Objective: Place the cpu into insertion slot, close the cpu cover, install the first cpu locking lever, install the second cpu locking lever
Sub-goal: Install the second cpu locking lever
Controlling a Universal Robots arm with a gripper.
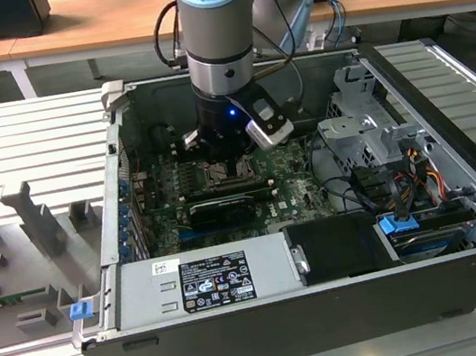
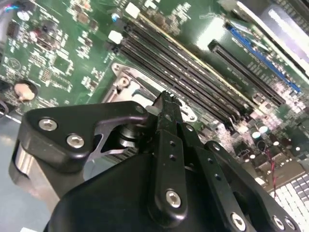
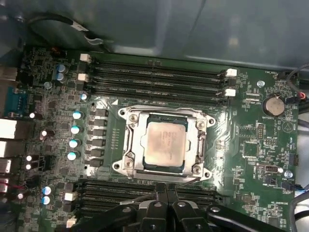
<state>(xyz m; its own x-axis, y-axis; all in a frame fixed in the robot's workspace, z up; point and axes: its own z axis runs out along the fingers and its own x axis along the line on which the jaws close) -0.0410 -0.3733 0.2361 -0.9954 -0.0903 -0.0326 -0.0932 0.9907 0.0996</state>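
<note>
Just below the gripper (image 3: pixel 161 205), whose fingers are pressed together and hold nothing, the cpu (image 3: pixel 165 141) already sits in the insertion slot (image 3: pixel 131 145). I judge the cpu cover or lever step is now in hand, calling for careful downward contact.

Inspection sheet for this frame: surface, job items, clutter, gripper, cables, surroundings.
Surface: green motherboard inside an open computer case, which lies on a ribbed grey bench.
Job's things: cpu sits in the insertion slot; cpu cover lies as a frame around it. Whether the levers are locked cannot be told.
Clutter: grey fixture blocks on the bench at the exterior view's left.
Gripper: gripper hangs low over the board beside the socket; nothing seen in it.
Cables: coloured wire bundle by the drive cage; arm cabling.
Surroundings: wooden desks behind.
</note>
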